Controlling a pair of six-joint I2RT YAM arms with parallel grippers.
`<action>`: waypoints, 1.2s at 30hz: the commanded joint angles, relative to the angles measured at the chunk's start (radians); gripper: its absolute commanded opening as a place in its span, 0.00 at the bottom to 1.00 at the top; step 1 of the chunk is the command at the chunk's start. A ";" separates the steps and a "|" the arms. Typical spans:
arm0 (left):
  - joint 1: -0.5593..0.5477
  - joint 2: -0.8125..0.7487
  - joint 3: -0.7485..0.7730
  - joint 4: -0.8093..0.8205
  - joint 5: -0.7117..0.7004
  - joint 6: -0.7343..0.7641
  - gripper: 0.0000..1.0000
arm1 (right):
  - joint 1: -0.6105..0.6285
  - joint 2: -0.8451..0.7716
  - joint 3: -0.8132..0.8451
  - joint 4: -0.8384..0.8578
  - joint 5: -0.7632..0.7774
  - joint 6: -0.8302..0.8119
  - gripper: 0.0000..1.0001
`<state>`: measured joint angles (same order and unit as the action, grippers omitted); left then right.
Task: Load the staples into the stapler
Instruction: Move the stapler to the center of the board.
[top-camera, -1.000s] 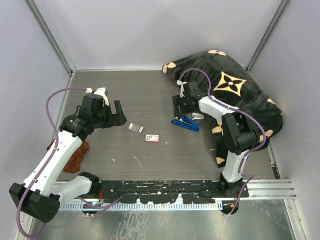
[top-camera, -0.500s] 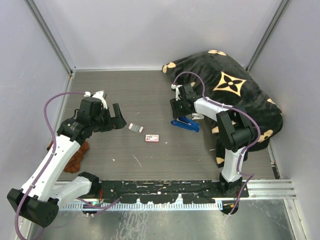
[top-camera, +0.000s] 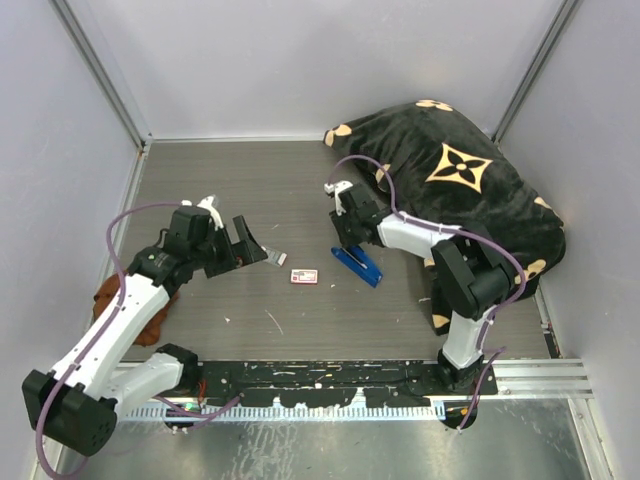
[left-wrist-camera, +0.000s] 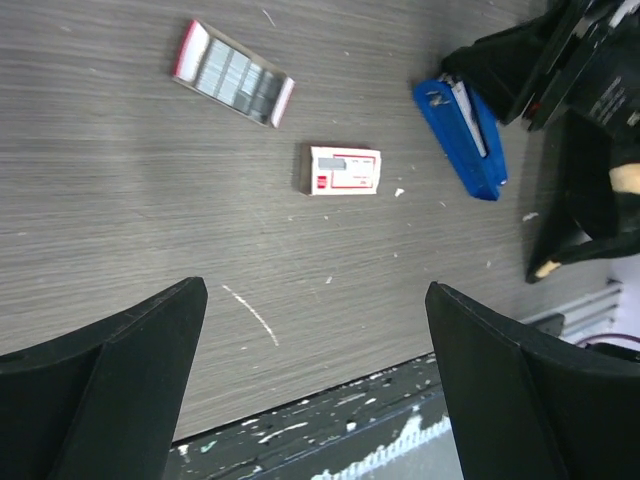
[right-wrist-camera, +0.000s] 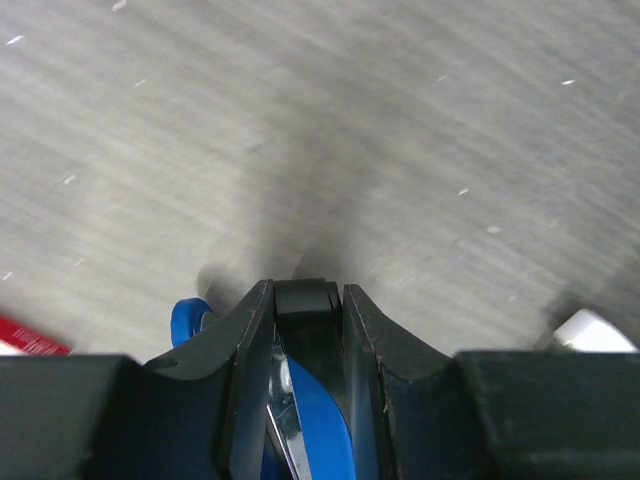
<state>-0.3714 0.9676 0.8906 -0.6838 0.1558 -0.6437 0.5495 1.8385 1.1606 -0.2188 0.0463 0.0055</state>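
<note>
The overhead camera sits high above and behind the arm bases at the near edge. It looks down and forward over the whole grey wood-grain worktop (top-camera: 290, 180), out to both far corners. The left wrist camera hangs fairly high over the middle and looks steeply down between the wide-spread black fingers of the left gripper (left-wrist-camera: 315, 290). With the overhead view it shares the red-and-white cardboard box (left-wrist-camera: 344, 170) and the slim blue desk stapler (left-wrist-camera: 462, 136). The right wrist camera is very close to the surface, right of centre. It peers past the right gripper (right-wrist-camera: 307, 297), whose fingers clamp that stapler, one thing all three views share.
</note>
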 joint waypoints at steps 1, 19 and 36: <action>-0.009 0.041 -0.058 0.207 0.144 -0.127 0.92 | 0.098 -0.149 -0.064 0.105 0.068 0.068 0.18; -0.171 0.079 -0.230 0.364 0.107 -0.250 0.88 | 0.357 -0.311 -0.306 0.116 0.182 0.381 0.17; -0.213 0.089 -0.340 0.470 0.167 -0.307 0.88 | 0.379 -0.488 -0.364 0.010 0.061 0.487 0.71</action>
<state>-0.5606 1.0473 0.5415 -0.3161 0.2924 -0.9176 0.9409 1.4166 0.7776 -0.1814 0.1516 0.4553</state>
